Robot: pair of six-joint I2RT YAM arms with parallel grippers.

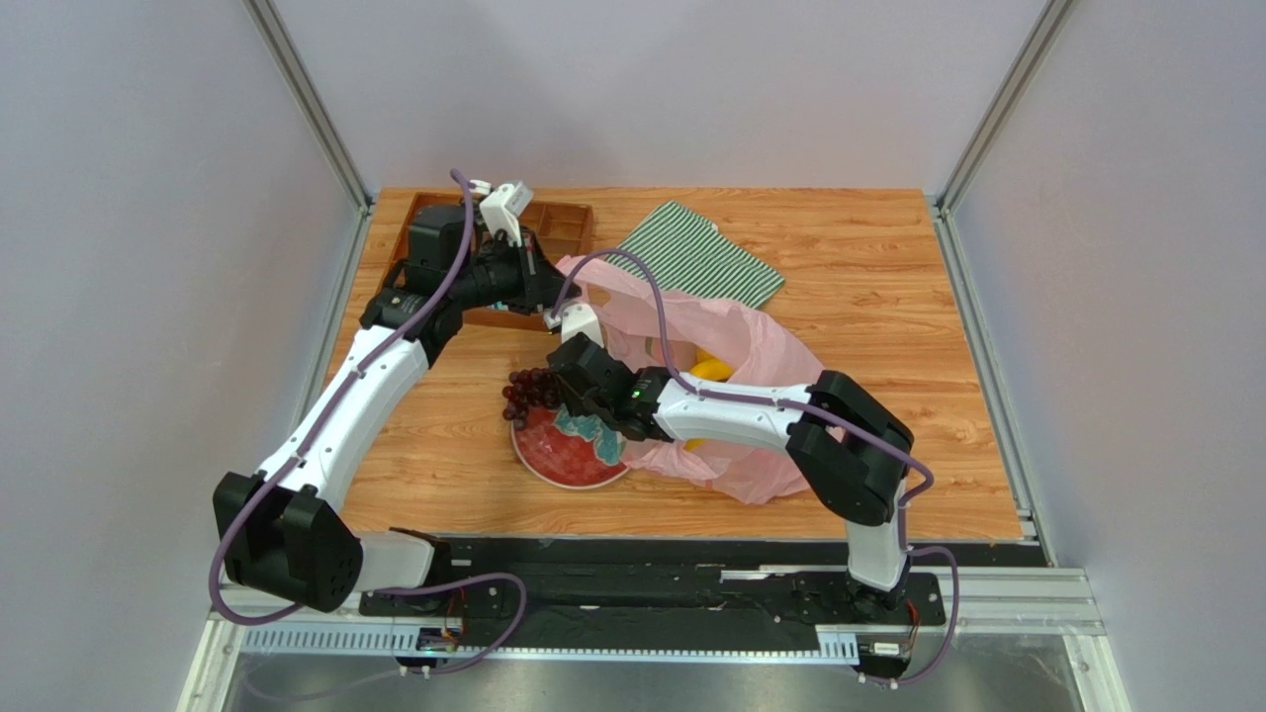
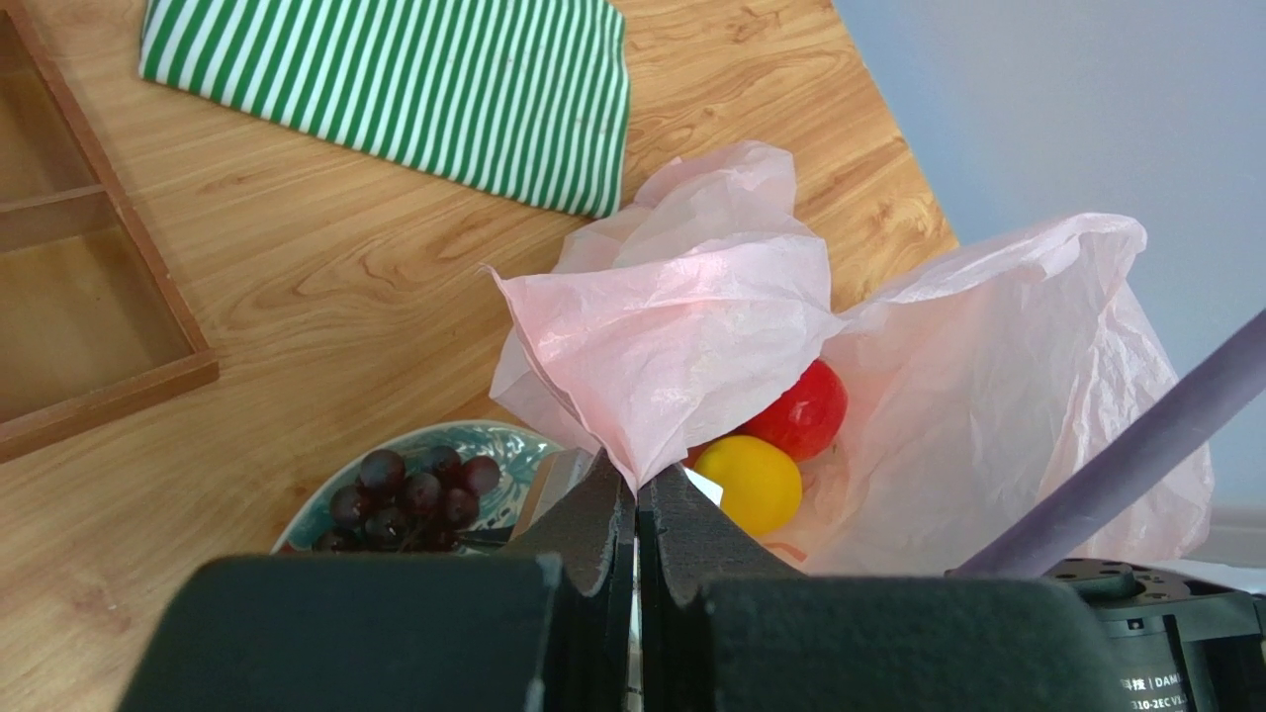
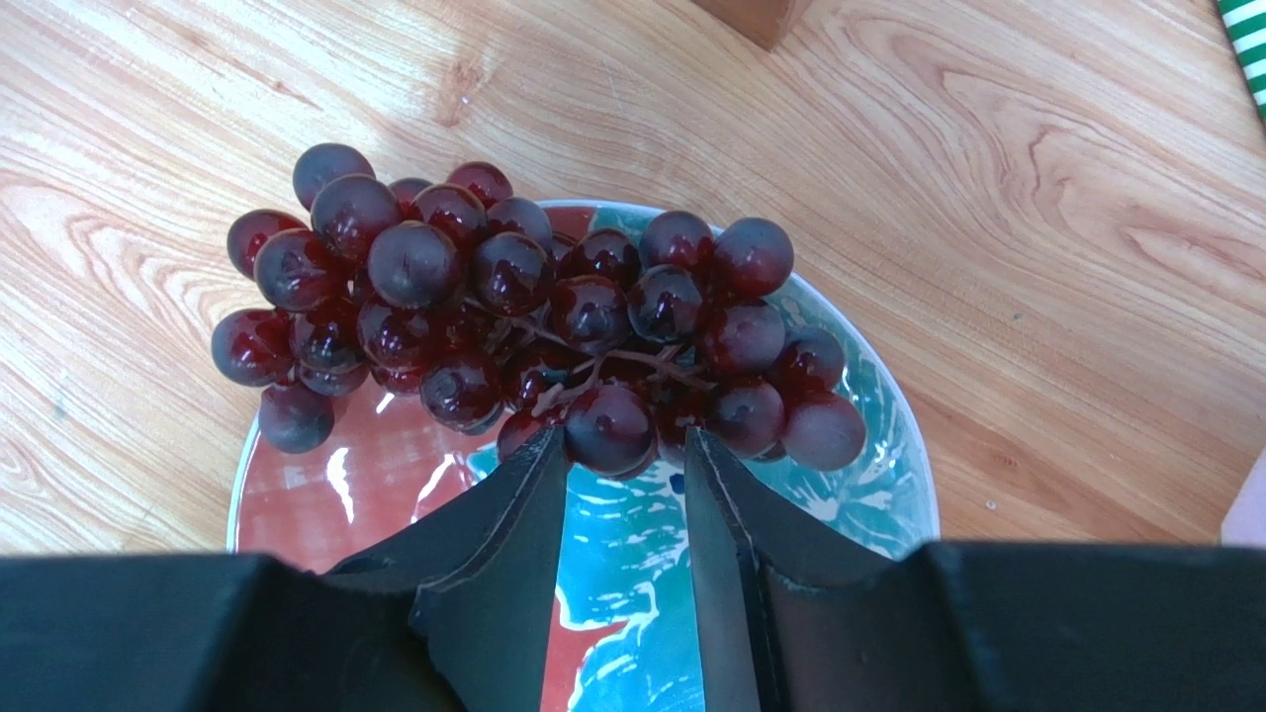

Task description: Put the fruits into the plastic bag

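Your left gripper (image 2: pixel 636 505) is clamped on an edge of the plastic bag (image 2: pixel 684 319), which rises at twelve o'clock. Your right gripper (image 3: pixel 617 460) has its jaws apart, flanking the grape bunch (image 3: pixel 520 319) at twelve o'clock, over the plate (image 3: pixel 884 490); you cannot tell whether they pinch it.

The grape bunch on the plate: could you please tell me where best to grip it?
Probably its middle, where the stems run: the grape bunch lies flat across the plate, so come down from above, right gripper straddling several grapes.
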